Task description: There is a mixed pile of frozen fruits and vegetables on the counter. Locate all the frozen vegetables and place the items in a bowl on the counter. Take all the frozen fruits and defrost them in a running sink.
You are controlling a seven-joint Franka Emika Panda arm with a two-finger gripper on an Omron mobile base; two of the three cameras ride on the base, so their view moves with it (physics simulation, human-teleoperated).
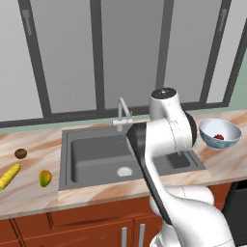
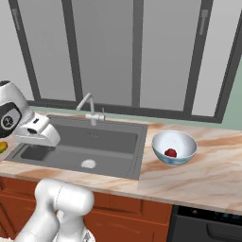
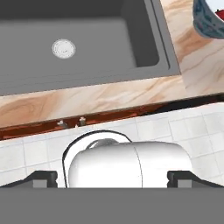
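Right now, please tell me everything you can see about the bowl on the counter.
The bowl is wide, shallow and round, pale blue-white with a smooth, glazed look. It stands upright on the marbled counter, to the right of the dark sink and apart from its rim. One small red ball lies inside, near the bottom. Nothing else touches the bowl. In the hand view its edge appears at the top right corner, with a darker blue outer wall.

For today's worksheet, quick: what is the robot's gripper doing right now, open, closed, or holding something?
Gripper: jaws open wide, holding nothing, over the floor in front of the counter.
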